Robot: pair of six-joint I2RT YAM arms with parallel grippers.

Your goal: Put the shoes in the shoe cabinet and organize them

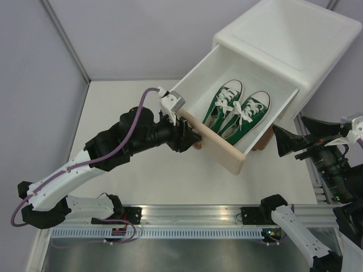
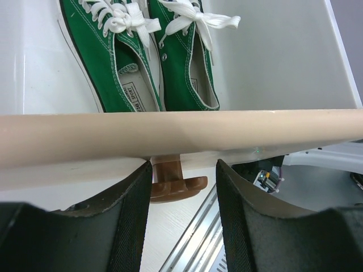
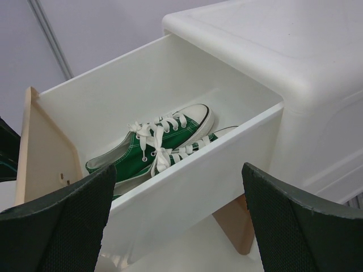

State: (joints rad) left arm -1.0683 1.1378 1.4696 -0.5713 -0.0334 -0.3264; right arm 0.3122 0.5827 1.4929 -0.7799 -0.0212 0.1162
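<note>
the left tool (image 1: pixel 190 136) is at the front of the pulled-out top drawer (image 1: pixel 193 85) of the white cabinet (image 1: pixel 295 39). its two dark fingers (image 2: pixel 133 209) stand either side of the small brown knob (image 2: pixel 173 184) on the beige front panel (image 2: pixel 170 133). one finger lies right against the knob's stem and the other stands a little clear of it. the tool is therefore at a narrow spread, around the knob but not clamped on it. the panel's top edge runs straight across just ahead of the fingertips.

the green shoes (image 1: pixel 238 110) lie inside the drawer, just past that panel from the left tool. they sit close side by side on the drawer floor. their heels are toward the tool and their white toe caps point away from it, toward the cabinet body. the white laces are tied in bows.

the right tool (image 3: pixel 178 187) hangs off to the side of the cabinet, above the edge of the white tabletop (image 1: pixel 113 113). its fingers are spread wide and it holds nothing. it faces the drawer's side wall, near it but not touching. from this tool the shoes lie just behind that wall, and the tan front of a lower drawer shows below the drawer, between the two fingers.
</note>
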